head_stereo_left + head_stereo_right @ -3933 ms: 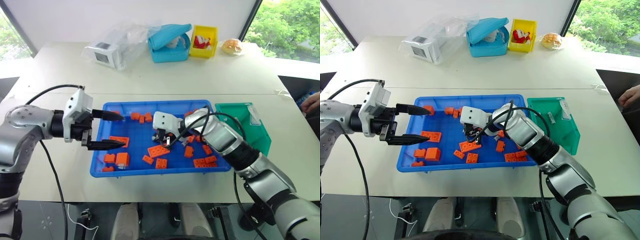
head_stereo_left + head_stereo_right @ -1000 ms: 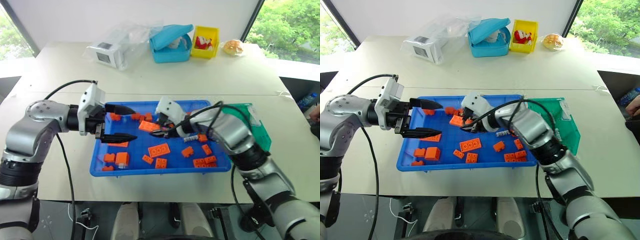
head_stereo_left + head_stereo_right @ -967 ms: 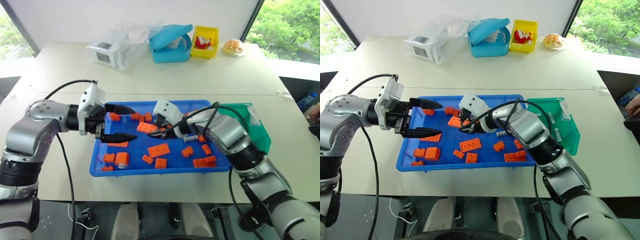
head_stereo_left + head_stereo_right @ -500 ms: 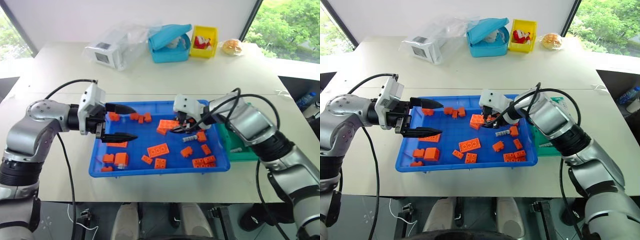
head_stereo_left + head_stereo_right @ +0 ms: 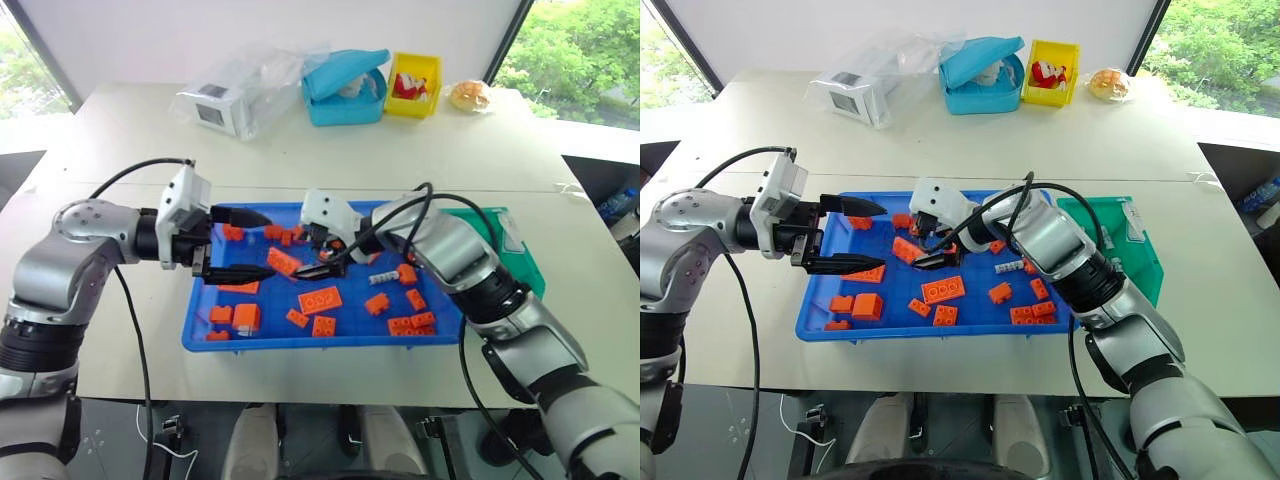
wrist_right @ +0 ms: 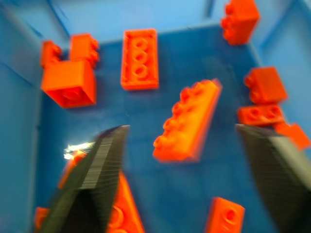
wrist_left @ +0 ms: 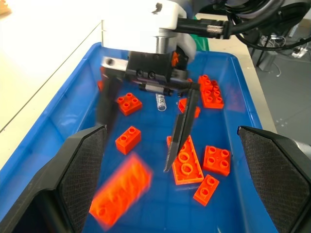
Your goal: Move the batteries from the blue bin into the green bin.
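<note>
A: Where is a battery (image 5: 382, 277)?

B: One small silver cylinder lies on the floor of the blue bin (image 5: 205, 338), towards its right end, among the orange bricks (image 5: 319, 299). The green bin (image 5: 515, 262) stands just beside the blue bin's right end on the pale surface (image 5: 130, 150). What it holds cannot be told.

A: And the right pincer (image 5: 322, 257)?

B: It hangs over the middle of the blue bin, fingers spread wide and grasping nothing. A long orange brick (image 6: 187, 121) sits between the fingers in the right wrist view, blurred.

A: The left pincer (image 5: 240, 245)?

B: It is released too, its two black fingers apart and empty, over the bin's left end and pointing towards the right pincer.

A: Anything further out?

B: At the far edge of the surface are a white device in clear wrapping (image 5: 215, 105), a light-blue lidded box (image 5: 343, 87), a yellow bin (image 5: 412, 84) and a bun (image 5: 466, 94).
</note>
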Tool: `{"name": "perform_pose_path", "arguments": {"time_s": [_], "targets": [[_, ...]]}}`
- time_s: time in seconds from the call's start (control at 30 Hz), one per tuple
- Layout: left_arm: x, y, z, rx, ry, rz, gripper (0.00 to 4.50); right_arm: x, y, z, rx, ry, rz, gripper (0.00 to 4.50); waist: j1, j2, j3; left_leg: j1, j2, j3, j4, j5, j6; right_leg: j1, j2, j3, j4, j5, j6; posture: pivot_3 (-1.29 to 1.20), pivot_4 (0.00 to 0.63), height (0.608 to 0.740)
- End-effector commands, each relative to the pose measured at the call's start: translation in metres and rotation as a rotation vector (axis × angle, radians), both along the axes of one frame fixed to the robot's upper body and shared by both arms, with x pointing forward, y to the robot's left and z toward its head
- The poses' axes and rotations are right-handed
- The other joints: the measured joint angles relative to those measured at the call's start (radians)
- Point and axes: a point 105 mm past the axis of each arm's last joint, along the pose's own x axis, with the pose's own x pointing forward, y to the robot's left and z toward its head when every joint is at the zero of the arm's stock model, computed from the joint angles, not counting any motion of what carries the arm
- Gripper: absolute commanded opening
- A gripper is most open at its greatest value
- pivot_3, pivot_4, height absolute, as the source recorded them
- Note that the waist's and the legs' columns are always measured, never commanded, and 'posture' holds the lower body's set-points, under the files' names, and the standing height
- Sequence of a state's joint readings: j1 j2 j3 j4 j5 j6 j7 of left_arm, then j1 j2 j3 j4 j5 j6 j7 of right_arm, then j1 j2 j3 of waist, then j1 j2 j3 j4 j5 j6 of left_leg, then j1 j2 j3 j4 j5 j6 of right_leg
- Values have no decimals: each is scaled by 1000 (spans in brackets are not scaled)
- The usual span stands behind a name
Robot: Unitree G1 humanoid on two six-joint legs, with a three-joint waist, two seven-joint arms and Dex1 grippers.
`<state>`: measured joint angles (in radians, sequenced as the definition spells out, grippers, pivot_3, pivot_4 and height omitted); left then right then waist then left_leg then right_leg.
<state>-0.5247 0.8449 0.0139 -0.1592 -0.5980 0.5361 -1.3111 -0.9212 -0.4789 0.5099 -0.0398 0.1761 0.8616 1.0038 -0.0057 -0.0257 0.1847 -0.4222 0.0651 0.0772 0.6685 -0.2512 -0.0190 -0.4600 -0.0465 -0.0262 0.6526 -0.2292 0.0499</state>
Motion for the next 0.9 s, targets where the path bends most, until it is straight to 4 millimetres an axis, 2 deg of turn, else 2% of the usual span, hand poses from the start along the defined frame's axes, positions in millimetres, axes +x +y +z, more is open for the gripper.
{"name": "perform_pose_path", "arguments": {"time_s": [0.03,0.2,0.3,0.57,0.7,0.9], "targets": [[-1,2,10,12,-44,-6,4500,-1,-28,19,-46,-72,27,4220,1,0,0,0,0,0,0,0,0,0,0,0,0,0,0,0,150,736],[0,1,10,10,-46,-8,4500,1,-77,5,-175,-82,4,4220,-8,0,0,1,0,0,-1,0,0,0,1,0,0,0,0,0,150,736],[1,0,10,10,-48,-9,4500,3,-92,-4,-202,-85,-16,4220,-14,0,0,2,1,0,-1,0,0,0,2,0,0,0,0,0,150,736],[2,1,13,15,-56,-7,4500,9,-105,-25,-224,-85,-69,4220,-6,0,0,2,1,0,-1,0,0,0,2,1,0,0,0,0,150,736],[1,1,13,17,-59,-8,4500,10,-118,-39,-273,-91,-83,4220,-6,0,0,2,1,0,-1,0,0,0,2,0,0,0,0,0,150,736],[2,1,13,17,-61,-9,4500,10,-122,-40,-273,-98,-86,4220,-3,-2,-1,3,1,0,-1,0,0,2,1,0,0,0,0,0,150,736]]}}
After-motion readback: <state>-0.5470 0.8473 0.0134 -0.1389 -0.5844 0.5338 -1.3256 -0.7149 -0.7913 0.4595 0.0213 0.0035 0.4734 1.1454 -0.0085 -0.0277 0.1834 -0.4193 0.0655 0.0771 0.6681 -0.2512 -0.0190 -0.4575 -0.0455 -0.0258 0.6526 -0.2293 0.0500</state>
